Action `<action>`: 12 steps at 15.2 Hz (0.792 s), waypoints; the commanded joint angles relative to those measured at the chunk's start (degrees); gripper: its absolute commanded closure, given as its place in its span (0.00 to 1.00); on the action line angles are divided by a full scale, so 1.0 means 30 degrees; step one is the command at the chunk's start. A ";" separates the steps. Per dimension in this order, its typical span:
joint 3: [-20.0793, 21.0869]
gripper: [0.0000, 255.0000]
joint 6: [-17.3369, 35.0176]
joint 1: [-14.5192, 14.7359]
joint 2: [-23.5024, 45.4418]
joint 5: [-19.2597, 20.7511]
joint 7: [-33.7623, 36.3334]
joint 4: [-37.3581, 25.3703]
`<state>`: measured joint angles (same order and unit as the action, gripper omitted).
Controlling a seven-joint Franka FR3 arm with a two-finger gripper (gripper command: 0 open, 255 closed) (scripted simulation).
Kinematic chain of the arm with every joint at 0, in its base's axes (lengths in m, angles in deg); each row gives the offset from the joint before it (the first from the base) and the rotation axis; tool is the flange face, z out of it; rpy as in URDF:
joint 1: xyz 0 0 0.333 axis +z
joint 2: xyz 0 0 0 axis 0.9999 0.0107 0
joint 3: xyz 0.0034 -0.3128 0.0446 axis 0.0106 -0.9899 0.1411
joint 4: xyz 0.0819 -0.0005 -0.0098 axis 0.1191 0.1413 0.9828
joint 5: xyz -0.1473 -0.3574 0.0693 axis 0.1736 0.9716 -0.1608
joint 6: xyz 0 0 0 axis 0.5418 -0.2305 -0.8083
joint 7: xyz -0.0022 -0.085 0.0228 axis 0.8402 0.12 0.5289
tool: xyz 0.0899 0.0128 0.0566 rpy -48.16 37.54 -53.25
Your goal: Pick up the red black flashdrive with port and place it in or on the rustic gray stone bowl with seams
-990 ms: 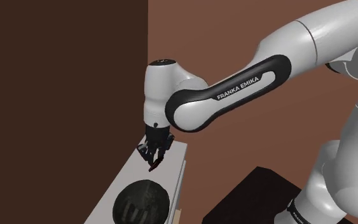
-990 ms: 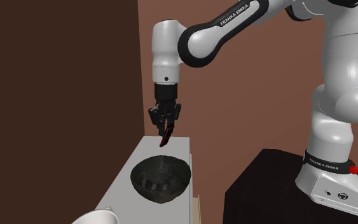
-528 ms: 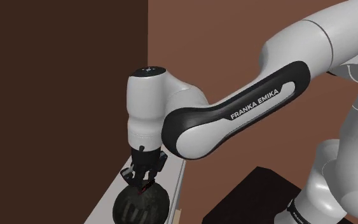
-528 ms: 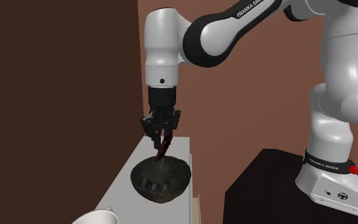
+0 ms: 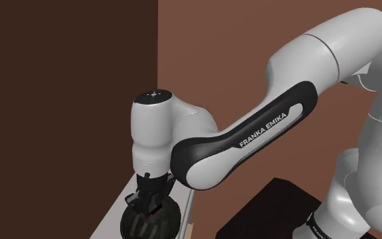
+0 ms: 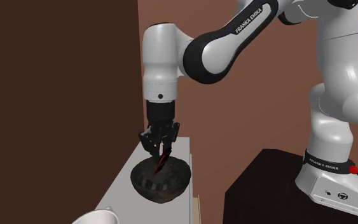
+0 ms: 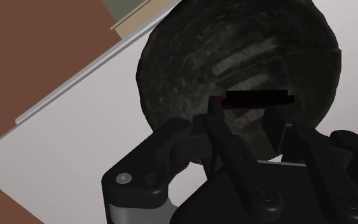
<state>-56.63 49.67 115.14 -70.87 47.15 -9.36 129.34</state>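
The white arm has the words "FRANKA EMIKA" in white letters on its dark part. You can read them in the shoulder view and in the second exterior view. The same words are on the black band low on the arm's foot, where it sits on the dark stand. The black fingers have opened and let go of the flash drive. The drive looks black with a bit of red. It is loose just beyond the fingertips, points down and tilts a little, and its lower end is inside the dark gray bowl. The bowl sits on the pale bench. One second ago the fingers held the drive over the far end of the bench, past the bowl. Half a second ago the drive was above the bowl. Now the arm is lower and the drive dips below the rim. I cannot tell if the drive touches the bowl's floor. I cannot make out the drive's port either. In the shoulder view the bowl is cut off by the bottom edge, and the arm hides part of the bench. A white thing in the second exterior view's lower left corner is cut off, so I cannot tell what it is.
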 commanded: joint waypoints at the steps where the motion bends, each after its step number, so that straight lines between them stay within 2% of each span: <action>1: -0.0059 1.00 0.0479 0.0061 0.0343 0.0236 0.0172 0.0171; 6: -0.0245 1.00 0.1553 0.0210 0.1154 0.0799 0.0557 0.0532; 12: -0.0244 1.00 0.1553 0.0209 0.1154 0.0800 0.0558 0.0532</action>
<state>-57.30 54.32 115.80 -67.53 49.52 -7.71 130.87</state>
